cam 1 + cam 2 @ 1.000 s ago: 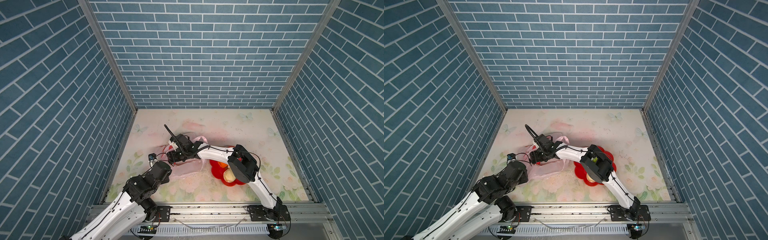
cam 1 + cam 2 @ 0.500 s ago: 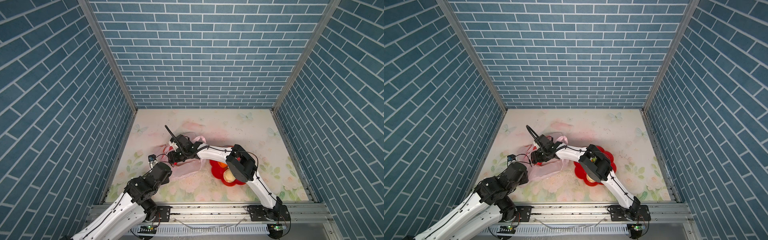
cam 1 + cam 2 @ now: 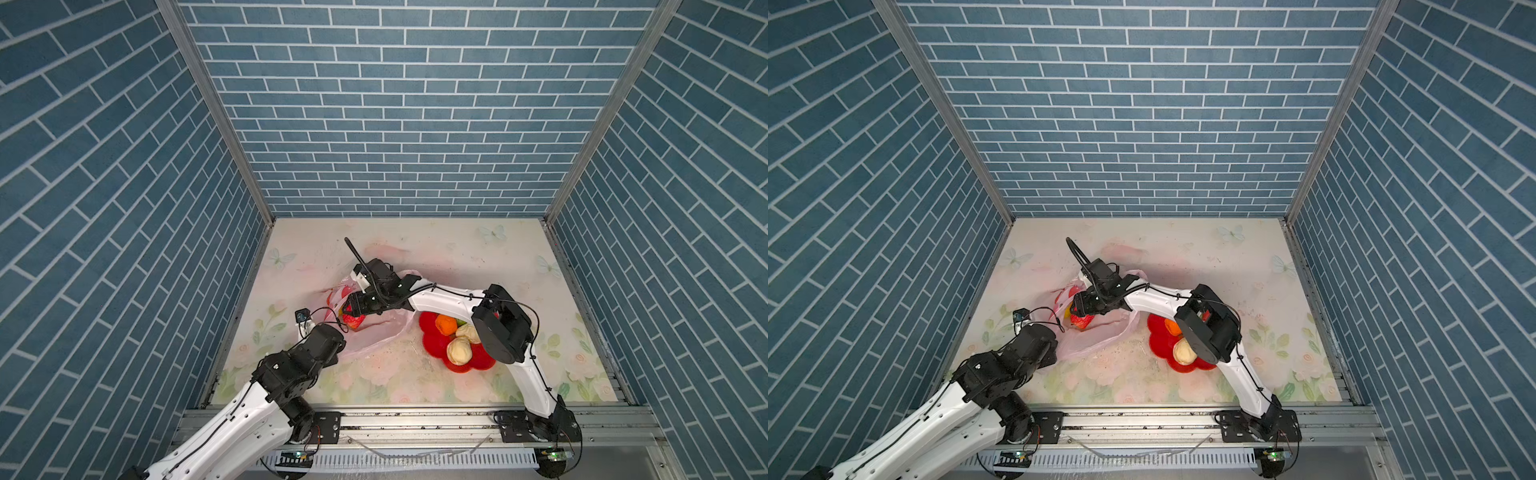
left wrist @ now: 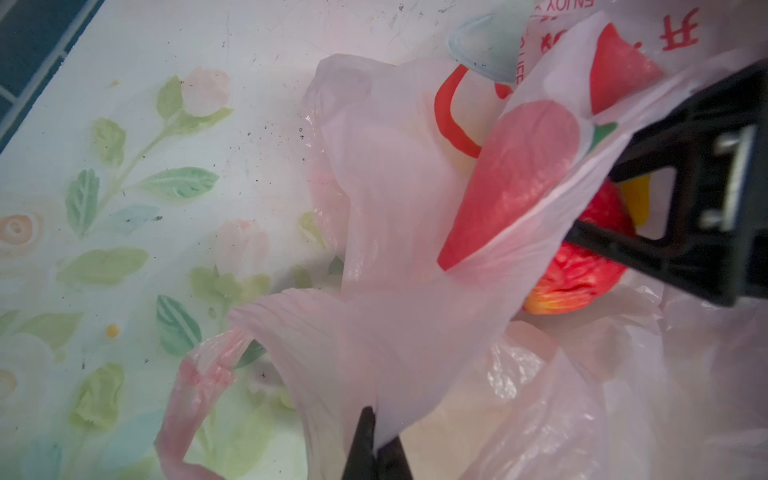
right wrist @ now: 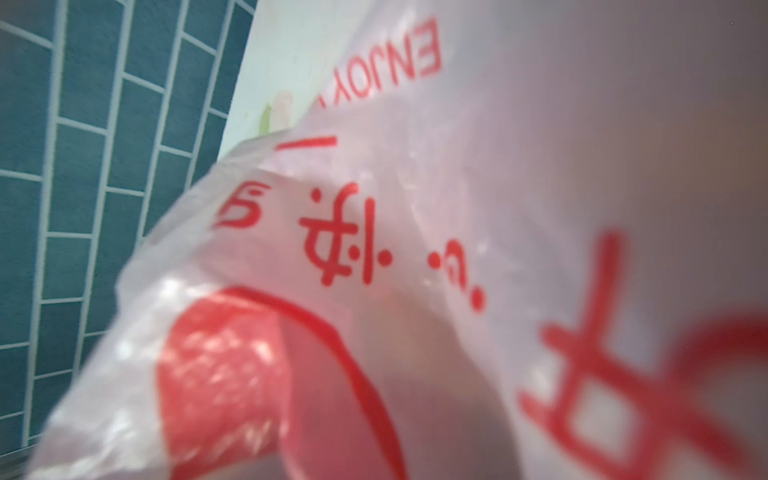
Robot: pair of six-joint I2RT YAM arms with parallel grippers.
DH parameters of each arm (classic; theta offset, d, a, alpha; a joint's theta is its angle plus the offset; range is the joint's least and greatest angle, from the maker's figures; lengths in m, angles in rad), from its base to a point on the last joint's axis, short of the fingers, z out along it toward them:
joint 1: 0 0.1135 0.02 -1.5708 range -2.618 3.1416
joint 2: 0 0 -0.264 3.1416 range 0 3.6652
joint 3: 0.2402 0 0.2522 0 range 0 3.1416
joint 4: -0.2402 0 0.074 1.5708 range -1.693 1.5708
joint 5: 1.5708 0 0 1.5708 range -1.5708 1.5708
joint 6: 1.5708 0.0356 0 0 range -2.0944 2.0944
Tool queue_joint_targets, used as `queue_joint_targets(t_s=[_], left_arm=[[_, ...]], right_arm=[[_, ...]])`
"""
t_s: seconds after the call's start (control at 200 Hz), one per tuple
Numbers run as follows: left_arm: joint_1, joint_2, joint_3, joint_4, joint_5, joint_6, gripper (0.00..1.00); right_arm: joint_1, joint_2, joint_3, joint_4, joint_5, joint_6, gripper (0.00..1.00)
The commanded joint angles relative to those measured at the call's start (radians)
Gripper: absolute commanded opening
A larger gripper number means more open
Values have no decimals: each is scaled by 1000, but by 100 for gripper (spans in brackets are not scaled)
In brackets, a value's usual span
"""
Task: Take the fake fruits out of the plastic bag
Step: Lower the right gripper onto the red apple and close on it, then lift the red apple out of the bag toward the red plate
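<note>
Thin pink film is pinched flat between the tips of my left claw [image 4: 376, 446]: it holds the rim of the plastic bag [image 4: 395, 232] so the mouth gapes. The wrinkled red fruit [image 4: 582, 270] lies inside that mouth, right at the tips of the right claw [image 3: 353, 309], which reaches in from the red dish [image 3: 432, 345] side. One black finger crosses the fruit. It is roundish, with no long axis to line up on. Whether those jaws are clamped on it I cannot tell. A yellow fruit [image 4: 636, 199] sits just behind.
</note>
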Motion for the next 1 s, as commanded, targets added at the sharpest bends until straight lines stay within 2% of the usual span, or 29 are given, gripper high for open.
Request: queue_joint_targets(t_s=[0.0,0.595,0.995], left_arm=[[-2,9,32,11,-46,-9,0],[-2,16,68,95,-72,19,0],[-2,-17,70,80,-69,29,0]], right_arm=[[1,-79,-25,-72,14,-70,25],[5,-281,-72,-178,59,-117,23],[15,-384,-1,-238,39,-171,22]])
